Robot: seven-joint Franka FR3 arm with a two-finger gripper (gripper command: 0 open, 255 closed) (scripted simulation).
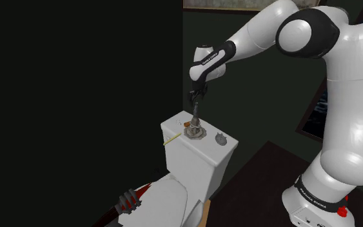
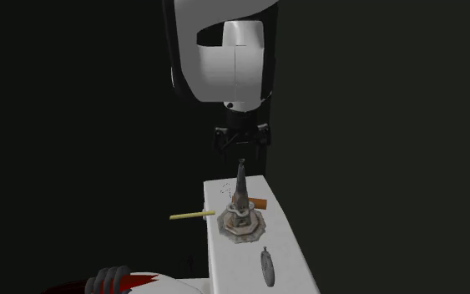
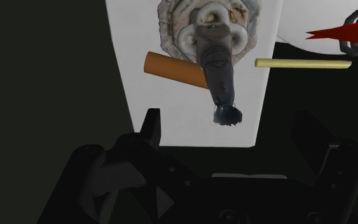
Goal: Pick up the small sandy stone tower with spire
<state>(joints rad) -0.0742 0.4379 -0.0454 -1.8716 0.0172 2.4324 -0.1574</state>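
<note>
Glossy white arm (image 1: 341, 116) of rounded shells, dark grey joint caps (image 1: 302, 29), black bands (image 1: 315, 193) with white lettering at wrist and base (too small to read), small red fitting (image 1: 341, 210) near the base, all-black angular gripper (image 1: 196, 98), white box stand (image 1: 305, 218).

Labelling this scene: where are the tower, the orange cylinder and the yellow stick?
tower (image 2: 240, 196), second exterior view, its tapering shaft.
orange cylinder (image 3: 173, 68), wrist view, its middle.
yellow stick (image 3: 302, 63), wrist view, its middle.

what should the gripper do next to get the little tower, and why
Probably lower straight down. The gripper is open and hangs above the stone tower, whose spire tip lies between the fingers untouched: lined up, but too high to clasp it.
</note>
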